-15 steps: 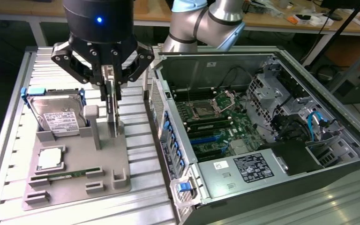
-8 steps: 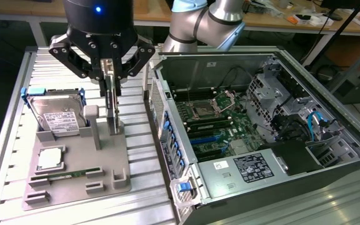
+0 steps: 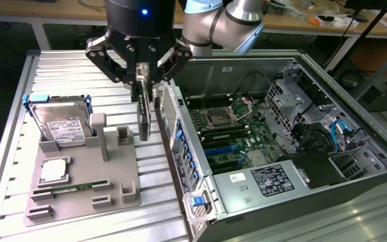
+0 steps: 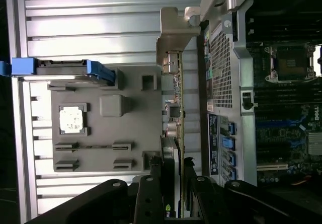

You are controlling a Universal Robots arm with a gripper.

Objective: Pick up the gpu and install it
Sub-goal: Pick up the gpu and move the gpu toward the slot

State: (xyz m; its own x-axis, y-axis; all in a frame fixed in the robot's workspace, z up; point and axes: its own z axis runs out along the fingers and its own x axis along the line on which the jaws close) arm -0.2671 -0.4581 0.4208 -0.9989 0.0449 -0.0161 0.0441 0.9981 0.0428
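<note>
Currently clamping gpu (image 3: 144,113) edge-on with gripper (image 3: 143,75), hanging above gray fixture tray (image 3: 106,171), just beside open computer case (image 3: 247,68) wall. Could clip case rim with bracket, or twist in narrow hold if swung fast. Underneath, ribbed metal table (image 3: 66,75); behind, cluttered workbench (image 3: 294,22).

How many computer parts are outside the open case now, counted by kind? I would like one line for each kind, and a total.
gpu, held on edge in the gripper: 1
hard drive, in its blue frame: 1
processor chip, on the grey holder: 1
memory stick, on the grey holder: 1
Total: 4
</note>
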